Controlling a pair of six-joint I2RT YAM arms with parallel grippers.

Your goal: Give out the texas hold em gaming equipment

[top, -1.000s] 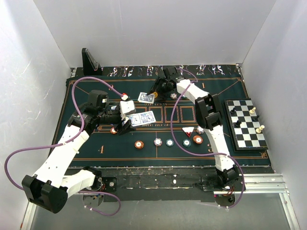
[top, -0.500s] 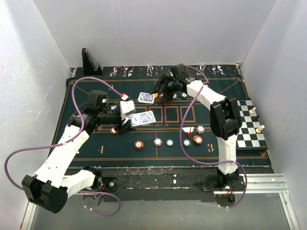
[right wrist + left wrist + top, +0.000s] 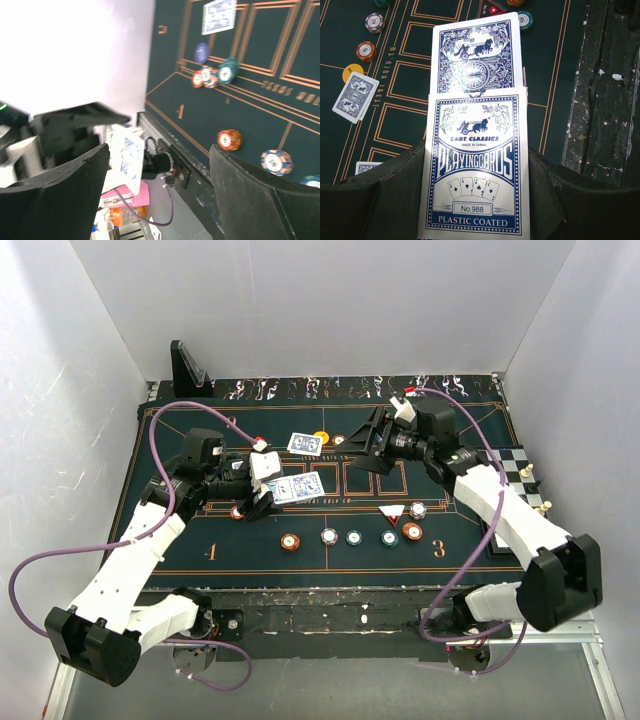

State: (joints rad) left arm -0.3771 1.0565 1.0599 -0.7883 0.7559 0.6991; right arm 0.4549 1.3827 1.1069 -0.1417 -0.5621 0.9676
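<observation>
Felt mat (image 3: 200, 540) covers the bench and shows a deal only partly made. Left hand (image 3: 476, 195) is clenched on the card box (image 3: 475, 150) above the mat's left-middle. One blue-backed card (image 3: 476, 50) stands halfway out of the box's far end, not yet laid down. Right hand (image 3: 157, 195) is spread wide with nothing between its fingers, hanging over the far middle of the mat. Two overlapping dealt cards lie face down on the far side, just beside a yellow chip (image 3: 321, 437) and a red chip (image 3: 340, 440). The corner of another card (image 3: 367, 167) shows at the left hand's edge. A row of chips (image 3: 329, 535) sits along the near side, well apart from the far group. By my reading the work is early to midway: two places seem served with cards and chips, while most cards remain in the box and the near chips look unshared.
</observation>
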